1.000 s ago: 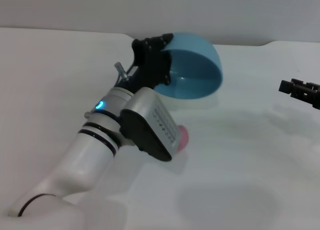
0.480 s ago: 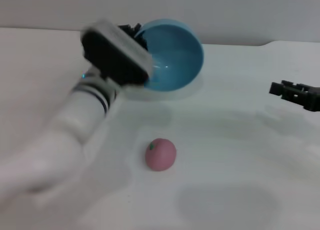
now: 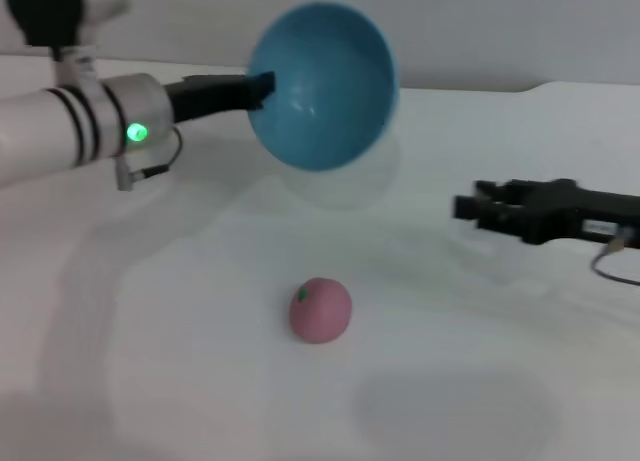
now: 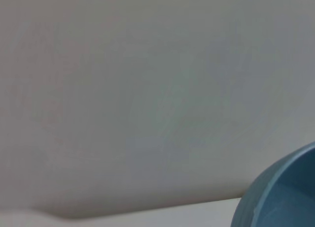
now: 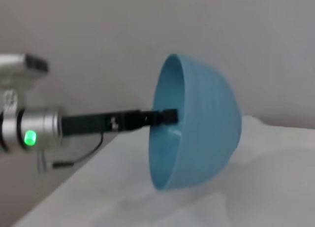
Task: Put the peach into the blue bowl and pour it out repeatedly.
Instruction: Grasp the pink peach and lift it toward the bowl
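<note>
Head view: left pincer (image 3: 262,85) clamps bowl (image 3: 322,86) rim, held tipped on its side above bench's far edge, peach (image 3: 321,309) loose mid-bench w/ right pincer (image 3: 466,207) (can't tell if open) nearby — a nudge could roll peach off, or bowl may slip.

The left arm (image 3: 60,136) is white with black bands, a green light and a thin black cable.

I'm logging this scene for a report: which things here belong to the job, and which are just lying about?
Job: peach, lying on the table; blue bowl, tipped on its side in the left gripper; right gripper, hovering to the peach's right.

Lying about: nothing, only the white table.
</note>
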Controlling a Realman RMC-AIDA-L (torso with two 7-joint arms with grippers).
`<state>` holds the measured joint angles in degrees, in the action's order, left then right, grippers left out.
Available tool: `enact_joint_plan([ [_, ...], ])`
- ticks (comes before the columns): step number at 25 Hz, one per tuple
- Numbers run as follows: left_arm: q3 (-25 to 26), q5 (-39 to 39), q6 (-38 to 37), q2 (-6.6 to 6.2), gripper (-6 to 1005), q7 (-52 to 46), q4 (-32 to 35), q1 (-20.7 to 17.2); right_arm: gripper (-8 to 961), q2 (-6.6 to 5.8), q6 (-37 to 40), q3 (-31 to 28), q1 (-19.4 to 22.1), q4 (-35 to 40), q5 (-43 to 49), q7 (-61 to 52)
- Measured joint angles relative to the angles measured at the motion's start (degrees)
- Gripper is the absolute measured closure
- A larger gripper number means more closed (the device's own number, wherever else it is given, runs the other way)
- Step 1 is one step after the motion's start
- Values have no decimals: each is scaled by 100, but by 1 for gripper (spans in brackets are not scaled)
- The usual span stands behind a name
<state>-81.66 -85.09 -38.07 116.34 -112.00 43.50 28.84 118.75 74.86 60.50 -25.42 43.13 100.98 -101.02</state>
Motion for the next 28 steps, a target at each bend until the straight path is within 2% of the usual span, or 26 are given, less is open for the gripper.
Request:
enact_joint_plan([
  [2,212,0,-277,-117,999,-313,-160,46,445,9,-176,423,-129,-32,0,165],
  [5,265,-221,-464,-301,1000,-934,-167,2,446,13,-666,1170,-397,-133,-2,155],
  [8,474,-1080,-716,-390,1000,-1788,-123,-18,446,16,-1051,1787,-733,-378,-24,118],
  [10,752,-1940,-1067,-420,1000,-2446,-75,-4,446,31,-1239,2126,-1012,-587,-47,110],
  [14,1327,-3252,-1776,-406,999,-3162,209,-8,446,67,-1505,2656,-1395,-850,-101,76],
  [17,1618,-3808,-2101,-356,999,-3410,488,-89,446,76,-1648,3074,-1525,-922,-355,63],
  [23,1859,-4119,-2345,-241,999,-3497,787,-197,446,84,-2132,4050,-1565,-1001,-947,61],
  [28,1851,-4137,-2356,-206,1000,-3499,792,-155,446,95,-2655,4748,-1493,-1067,-1353,59],
])
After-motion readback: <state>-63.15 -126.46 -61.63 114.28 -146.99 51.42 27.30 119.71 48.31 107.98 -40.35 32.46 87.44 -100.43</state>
